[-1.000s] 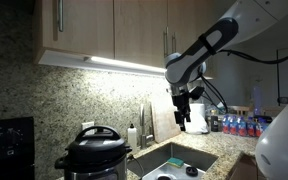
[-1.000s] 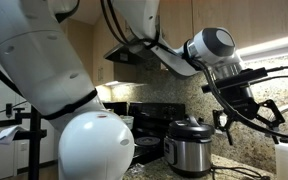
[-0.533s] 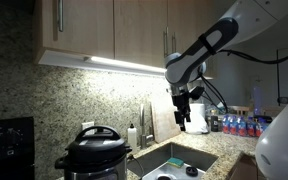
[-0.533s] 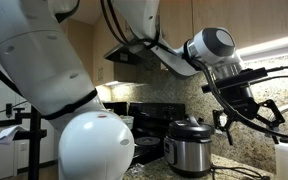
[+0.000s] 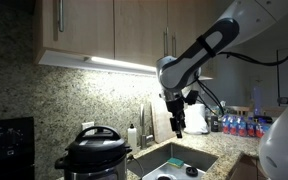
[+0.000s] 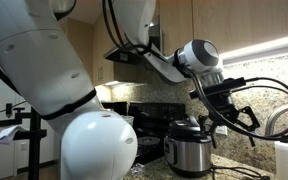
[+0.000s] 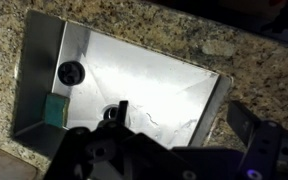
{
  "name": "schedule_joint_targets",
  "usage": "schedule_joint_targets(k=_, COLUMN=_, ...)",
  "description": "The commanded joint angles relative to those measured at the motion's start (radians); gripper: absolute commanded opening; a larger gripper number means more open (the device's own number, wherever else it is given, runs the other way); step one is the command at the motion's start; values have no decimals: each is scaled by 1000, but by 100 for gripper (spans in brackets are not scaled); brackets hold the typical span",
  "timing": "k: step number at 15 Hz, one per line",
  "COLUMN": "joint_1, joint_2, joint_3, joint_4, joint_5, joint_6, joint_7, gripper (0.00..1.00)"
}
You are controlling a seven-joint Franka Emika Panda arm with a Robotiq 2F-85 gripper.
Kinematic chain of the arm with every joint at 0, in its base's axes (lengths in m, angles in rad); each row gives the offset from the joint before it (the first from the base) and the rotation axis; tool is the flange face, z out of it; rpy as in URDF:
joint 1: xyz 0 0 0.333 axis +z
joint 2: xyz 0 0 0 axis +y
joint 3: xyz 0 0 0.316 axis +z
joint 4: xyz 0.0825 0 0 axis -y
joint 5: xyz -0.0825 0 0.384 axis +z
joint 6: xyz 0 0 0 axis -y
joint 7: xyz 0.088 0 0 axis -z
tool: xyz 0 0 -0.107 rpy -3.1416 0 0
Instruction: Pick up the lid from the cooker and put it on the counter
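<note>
Drift toward the cooker (image 5: 94, 157) is the change: over the last second the gripper (image 5: 177, 124) has slid a little sideways that way. The wrist view shows it hanging high over the sink (image 7: 124, 80), its fingers spread apart and nothing between them. The lid (image 5: 94, 136) sits untouched on the cooker in both exterior views, so I judge this as only the opening of the approach, with more sideways travel and a descent onto the top handle needed before anything can reach the counter (image 7: 134, 14).
</note>
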Motion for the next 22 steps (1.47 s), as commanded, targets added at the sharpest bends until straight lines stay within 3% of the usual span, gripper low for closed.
schedule_joint_targets(k=1, joint_1=56, joint_2=-62, joint_3=63, joint_4=-71, joint_5=14, joint_6=-32, joint_7=46, gripper=100)
schedule_joint_targets(k=6, joint_1=165, joint_2=-156, joint_3=172, joint_4=-66, joint_5=52, joint_6=-143, joint_7=123, gripper=100)
schedule_joint_targets(k=11, joint_1=240, joint_2=-184, joint_3=279, joint_4=9, joint_5=33, joint_6=-156, joint_7=212, gripper=100)
schedule_joint_targets(k=15, joint_1=252, joint_2=-125, joint_3=334, joint_4=20, joint_5=40, joint_6=-11, joint_7=364, gripper=100)
schedule_joint_targets(k=17, joint_1=228, joint_2=-90, joint_3=383, joint_4=3, joint_5=25, joint_6=106, joint_7=511, gripper=100)
schedule_joint_targets(k=22, joint_1=117, joint_2=-14, joint_3=583, joint_4=-43, joint_5=-197, joint_6=391, joint_7=869, gripper=100)
